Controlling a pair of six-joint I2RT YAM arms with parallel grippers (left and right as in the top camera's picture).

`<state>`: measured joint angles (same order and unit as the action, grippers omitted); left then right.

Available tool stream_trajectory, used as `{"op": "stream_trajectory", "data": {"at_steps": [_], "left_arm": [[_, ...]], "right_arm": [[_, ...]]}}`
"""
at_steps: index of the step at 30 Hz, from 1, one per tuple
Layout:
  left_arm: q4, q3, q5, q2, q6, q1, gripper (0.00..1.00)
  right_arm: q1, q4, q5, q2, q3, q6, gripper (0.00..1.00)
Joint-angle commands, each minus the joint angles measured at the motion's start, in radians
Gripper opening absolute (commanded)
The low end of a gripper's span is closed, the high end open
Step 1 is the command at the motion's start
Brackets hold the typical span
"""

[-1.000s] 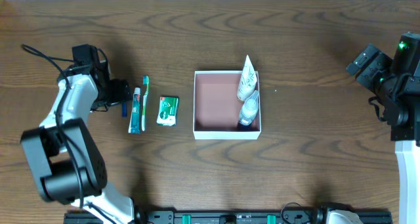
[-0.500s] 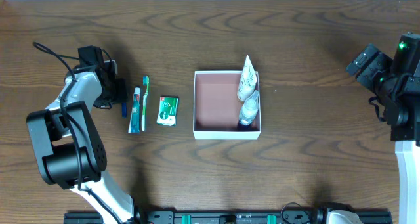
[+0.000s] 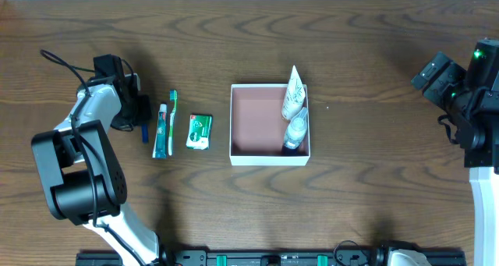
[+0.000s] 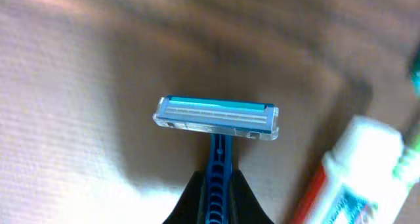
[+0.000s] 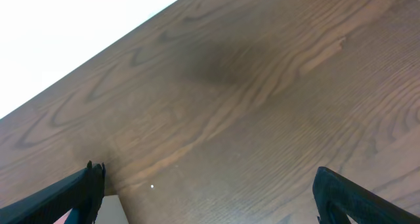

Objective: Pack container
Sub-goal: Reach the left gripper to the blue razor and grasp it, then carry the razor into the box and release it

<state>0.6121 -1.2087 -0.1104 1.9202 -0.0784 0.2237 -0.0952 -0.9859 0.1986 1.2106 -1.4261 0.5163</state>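
Close in, the left gripper (image 4: 215,198) pinches the blue handle of the razor (image 4: 216,117), with the toothpaste (image 4: 357,158) just beside it at the right edge. We want a straight lift before any sideways swing, so the blade head clears that tube. The container (image 3: 269,158) sits at the centre of the overhead frame, well right of the razor. Far right, the right gripper (image 5: 209,175) hangs spread wide, holding nothing. Against half a second ago nothing visibly shifts; a second ago the left arm's elbow lay lower.
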Motion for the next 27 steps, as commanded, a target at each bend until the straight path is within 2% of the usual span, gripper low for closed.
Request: {"op": "stream_trajectory", "data": {"at_steps": [1,6,11,16,22,27], "left_arm": [[0.058,-0.055,-0.014,-0.145,0.036,-0.049,0.06],[0.109,-0.071,-0.022,-0.375,0.104,-0.206,0.06],[0.105,-0.070,-0.020,-0.477,0.241,-0.423,0.06],[0.073,-0.047,0.050,-0.418,0.391,-0.584,0.06],[-0.017,-0.043,0.051,-0.264,0.417,-0.719,0.06],[-0.034,-0.043,0.085,-0.150,0.483,-0.763,0.06]], "right_arm": [[-0.006,-0.001,0.007,0.002,-0.006,0.014,0.99],[-0.006,-0.001,0.007,0.002,-0.006,0.014,0.99],[-0.006,-0.001,0.007,0.002,-0.006,0.014,0.99],[-0.006,-0.001,0.007,0.002,-0.006,0.014,0.98],[-0.006,-0.001,0.007,0.002,-0.006,0.014,0.99],[-0.006,-0.001,0.007,0.001,-0.006,0.014,0.99]]}}
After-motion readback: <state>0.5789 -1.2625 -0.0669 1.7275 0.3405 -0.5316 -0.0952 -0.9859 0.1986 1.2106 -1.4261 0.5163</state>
